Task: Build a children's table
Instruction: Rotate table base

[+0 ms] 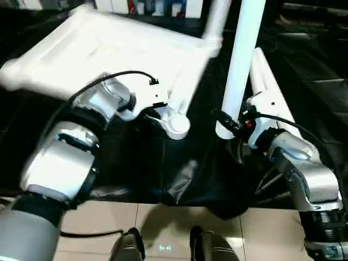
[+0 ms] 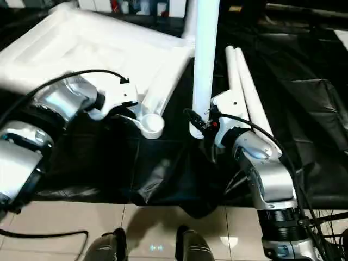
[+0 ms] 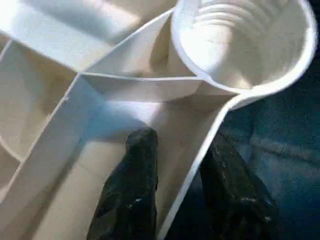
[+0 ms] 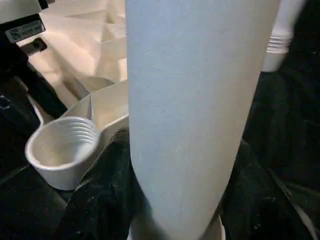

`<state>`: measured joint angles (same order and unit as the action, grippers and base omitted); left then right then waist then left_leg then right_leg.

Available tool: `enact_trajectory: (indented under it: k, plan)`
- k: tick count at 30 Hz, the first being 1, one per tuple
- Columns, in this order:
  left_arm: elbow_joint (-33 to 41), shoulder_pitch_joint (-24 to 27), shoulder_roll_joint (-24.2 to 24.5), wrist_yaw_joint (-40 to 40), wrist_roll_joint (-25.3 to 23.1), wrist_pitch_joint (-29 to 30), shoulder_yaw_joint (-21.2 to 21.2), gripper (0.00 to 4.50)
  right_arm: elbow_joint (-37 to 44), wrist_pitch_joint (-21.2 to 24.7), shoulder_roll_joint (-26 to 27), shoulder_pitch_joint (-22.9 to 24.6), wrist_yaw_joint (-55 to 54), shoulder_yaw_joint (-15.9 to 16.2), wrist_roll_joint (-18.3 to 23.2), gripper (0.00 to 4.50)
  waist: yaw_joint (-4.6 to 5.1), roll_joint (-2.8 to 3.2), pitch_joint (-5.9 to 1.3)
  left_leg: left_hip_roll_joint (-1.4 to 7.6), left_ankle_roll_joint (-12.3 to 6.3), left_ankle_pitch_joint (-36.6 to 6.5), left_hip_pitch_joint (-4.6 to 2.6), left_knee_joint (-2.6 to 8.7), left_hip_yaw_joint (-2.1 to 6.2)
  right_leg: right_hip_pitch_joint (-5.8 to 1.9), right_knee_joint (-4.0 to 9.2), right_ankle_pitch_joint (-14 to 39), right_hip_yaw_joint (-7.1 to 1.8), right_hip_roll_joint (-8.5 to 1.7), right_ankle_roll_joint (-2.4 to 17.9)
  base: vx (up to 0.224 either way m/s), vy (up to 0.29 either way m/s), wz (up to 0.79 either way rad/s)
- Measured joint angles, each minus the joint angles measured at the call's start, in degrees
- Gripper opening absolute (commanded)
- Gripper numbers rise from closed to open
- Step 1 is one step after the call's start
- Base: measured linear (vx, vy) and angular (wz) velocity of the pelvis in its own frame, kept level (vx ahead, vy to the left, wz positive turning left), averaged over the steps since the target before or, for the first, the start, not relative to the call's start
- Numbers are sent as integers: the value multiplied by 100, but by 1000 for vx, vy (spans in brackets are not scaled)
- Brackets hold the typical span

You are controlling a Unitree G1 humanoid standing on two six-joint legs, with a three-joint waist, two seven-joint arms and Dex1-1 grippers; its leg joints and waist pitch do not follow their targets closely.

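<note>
Black-draped work surface (image 2: 304, 109) (cloth rumpled at its near edge), tabletop (image 1: 109, 49) upside down at ten o'clock, two spare legs (image 2: 244, 89) at two o'clock

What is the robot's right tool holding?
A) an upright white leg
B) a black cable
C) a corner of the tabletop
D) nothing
A: the right tool has a black finger on each side of the upright white leg, beside the tabletop.

We seem to be in an indoor test or demo room, though we cannot tell exactly. A black sheet (image 1: 163, 163) covers the work surface across the middle of the frame, glossy beige floor tiles (image 1: 163, 223) run along the bottom, and blurred shelved items (image 1: 157, 6) line the top.
</note>
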<state>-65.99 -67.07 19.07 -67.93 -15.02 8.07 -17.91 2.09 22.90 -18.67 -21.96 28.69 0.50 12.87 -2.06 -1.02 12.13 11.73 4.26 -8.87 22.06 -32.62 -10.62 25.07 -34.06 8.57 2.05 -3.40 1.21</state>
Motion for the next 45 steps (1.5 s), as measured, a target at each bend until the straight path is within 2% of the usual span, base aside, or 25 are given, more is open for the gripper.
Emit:
enact_trajectory:
  k: [3,6,8,11,12,15,17,22,24,25,26,27,29,30,38,41,45]
  plan:
    - [508,360,-54,37,277,391,204,97,0,-7,40,41,-23,-2,1,186,-13,0,0,2,0,0,-2,6,1,1,-1,0,5,0,0,0,0,0]
    - [1264,767,-41,154,336,627,281,86,1,-20,119,59,-28,5,0,186,-24,25,-15,2,0,1,-3,7,-3,0,0,0,2,0,0,0,0,0]
    - [1955,1235,-44,266,413,498,382,77,0,-63,134,100,-60,5,-2,186,-30,38,-22,2,0,0,-1,8,-5,-1,6,1,2,-1,0,0,0,0]
    - [2401,1565,-76,510,414,323,449,74,0,-63,177,117,-79,6,1,186,-36,58,-34,1,0,0,2,8,-11,1,10,2,1,-3,1,0,0,0]
    - [2614,1683,-112,581,418,463,477,74,0,-63,183,118,-81,5,3,186,-33,64,-37,1,0,0,2,9,-17,2,10,2,0,-6,0,0,0,0]
    - [3556,2065,-427,899,522,1566,645,74,-3,-63,184,114,-85,0,7,186,-29,67,-39,1,-3,0,3,10,-37,6,14,3,-6,-11,1,0,0,0]
    - [3875,2189,-529,1127,538,1917,676,72,-7,-63,184,110,-86,0,5,186,-10,68,-40,3,-3,0,2,11,-43,9,11,3,-9,-10,0,0,0,0]
    - [4256,2442,-543,1261,579,2017,681,72,-68,-74,182,83,-76,-1,0,186,20,82,-48,9,-2,0,-2,19,-43,13,8,4,-4,-5,-2,0,0,0]
    - [4371,2587,-472,1239,600,1771,662,72,-118,-93,178,18,-67,-1,-3,186,25,95,-56,9,-15,8,2,19,-43,18,8,5,-7,-3,-5,0,0,0]
    - [4375,2619,-442,1220,618,1666,661,107,-124,-103,171,5,-65,-1,-4,186,21,98,-58,9,-25,15,3,19,-43,18,8,7,-7,-3,-7,0,0,0]
    - [4414,2654,-407,1162,649,1610,662,107,-125,-111,168,-22,-59,1,-6,186,9,100,-59,10,-29,17,8,20,-45,23,7,8,-5,-3,-9,0,0,0]
    - [4480,2682,-384,1093,699,1647,665,142,-125,-118,164,-30,-50,1,-6,186,5,100,-59,10,-29,17,13,21,-46,28,5,8,-4,-3,-8,0,0,0]
    - [4561,2714,-290,906,798,1687,634,146,-125,-118,153,-29,0,3,-6,186,-19,100,-59,12,-30,18,23,20,-49,35,3,8,0,-3,-8,0,0,0]
    - [4593,2728,-233,804,837,1645,602,164,-125,-118,145,-28,22,3,-5,186,-31,100,-59,12,-30,18,27,17,-51,36,4,8,-1,-3,-8,0,0,0]
    - [4623,2710,-97,586,1088,765,635,164,-120,-118,97,4,49,3,-2,186,-39,100,-59,13,-30,17,28,7,-53,35,-3,7,-2,-5,-7,0,0,0]
    - [4461,2602,142,345,1094,260,618,164,-118,-117,79,5,84,3,0,186,-5,100,-59,13,-30,18,25,7,-52,36,-8,7,-2,-3,-7,0,0,0]
    - [4201,2511,398,-11,1092,-34,556,164,-117,-117,41,6,157,3,0,186,2,100,-59,13,-29,18,24,7,-54,35,-10,7,-4,-3,-7,0,0,0]
